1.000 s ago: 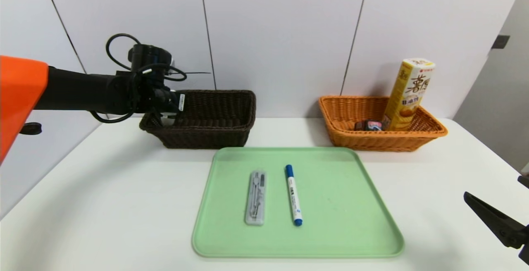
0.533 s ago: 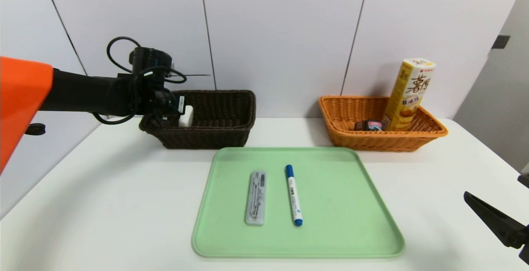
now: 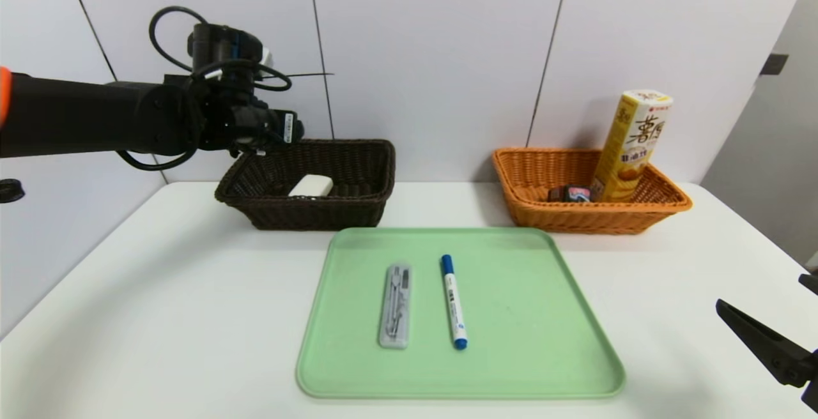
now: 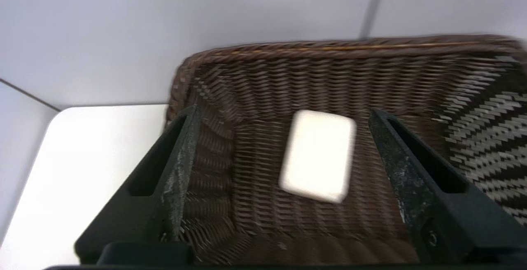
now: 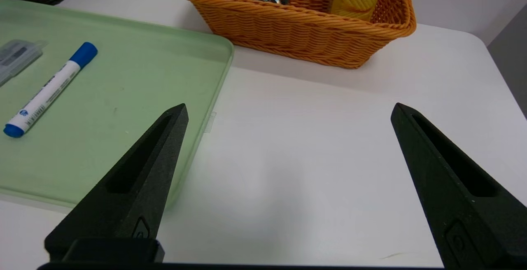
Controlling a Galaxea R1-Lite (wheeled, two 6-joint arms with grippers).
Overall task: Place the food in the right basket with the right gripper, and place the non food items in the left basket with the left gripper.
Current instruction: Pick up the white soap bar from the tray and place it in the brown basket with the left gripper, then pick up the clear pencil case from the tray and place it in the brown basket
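The left end effector (image 4: 284,115) hangs above the dark brown left basket (image 3: 358,208), released, its prongs spread wide and nothing between them. The white block (image 3: 310,185) lies flat on that basket's floor. On the green tray (image 3: 543,355), the grey tool case (image 3: 395,304) and blue-capped marker (image 3: 454,301) lie side by side, apart. Over in the orange right basket (image 3: 543,214), the yellow carton (image 3: 632,145) leans upright with the black packet (image 3: 570,193) beside it. The right end effector (image 5: 288,111) sits parked low over the bench (image 3: 160,317), released too.
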